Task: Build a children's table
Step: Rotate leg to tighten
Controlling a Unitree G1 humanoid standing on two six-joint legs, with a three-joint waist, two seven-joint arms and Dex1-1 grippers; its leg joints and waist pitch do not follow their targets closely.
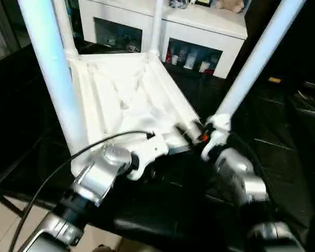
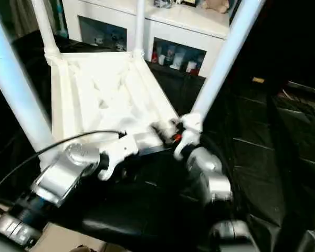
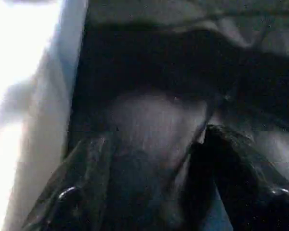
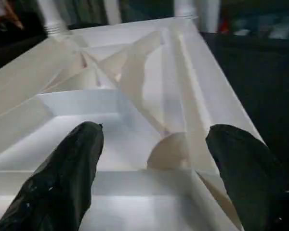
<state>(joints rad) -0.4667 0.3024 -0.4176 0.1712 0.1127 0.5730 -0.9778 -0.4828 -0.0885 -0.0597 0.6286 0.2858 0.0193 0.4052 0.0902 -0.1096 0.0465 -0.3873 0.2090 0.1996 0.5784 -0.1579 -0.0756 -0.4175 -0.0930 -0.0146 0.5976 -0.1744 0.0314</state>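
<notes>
An upturned white tabletop (image 1: 131, 97) is seen lying on a black cloth-covered bench (image 1: 283, 152), ribbed underside up, with four legs (image 1: 52, 73) standing in its corner sockets. The right gripper (image 4: 149, 159) is spread wide over the near edge, holding nothing. The left gripper (image 3: 154, 183) is parted beside that edge, empty. Each leg should probably be pressed fully home.

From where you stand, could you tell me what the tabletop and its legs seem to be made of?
Tabletop: apparently moulded white plastic, matte to faintly glossy; its upturned underside shows thin ribs and diagonal braces.
Legs: smooth white tubes with a soft sheen, probably plastic, though the frames leave painted metal open.
</notes>
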